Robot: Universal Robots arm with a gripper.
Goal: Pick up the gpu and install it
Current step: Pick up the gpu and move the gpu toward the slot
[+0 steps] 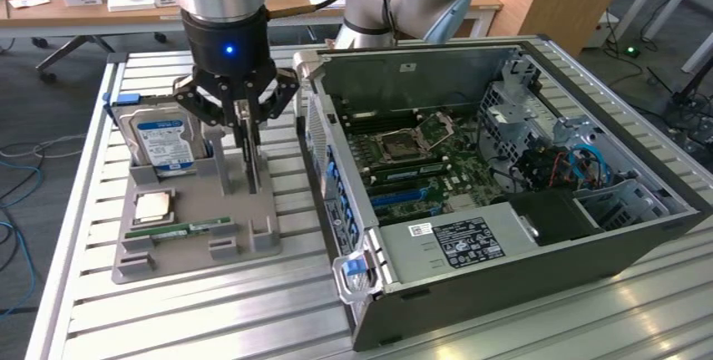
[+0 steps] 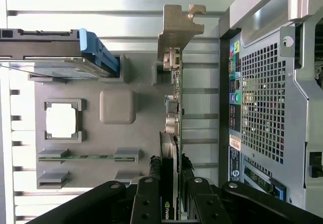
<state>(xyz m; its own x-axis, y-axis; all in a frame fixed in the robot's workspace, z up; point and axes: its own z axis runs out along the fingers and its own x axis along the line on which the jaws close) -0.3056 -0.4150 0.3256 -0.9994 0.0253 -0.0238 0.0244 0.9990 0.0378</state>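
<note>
Wrist view: one gripper's (image 2: 170, 169) two fingers (image 2: 147, 200) pinch one gpu (image 2: 173, 118), upright in one holder (image 2: 136, 148).

the gpu (image 2: 172, 128) is a dark matt board with a pale, dull-sheen metal bracket (image 2: 177, 30). the gripper (image 2: 171, 199) is black, faintly glossy. the holder tray (image 1: 189, 201), at nine o'clock of the computer case (image 1: 535, 268) in the exterior view, looks like matt grey plastic. the hard drive (image 1: 165, 139), at eleven o'clock on the tray, shows shiny metal and a glossy blue-white label. the table (image 1: 167, 318) is ribbed satin metal. the case is grey sheet metal, its rear panel perforated.
</note>
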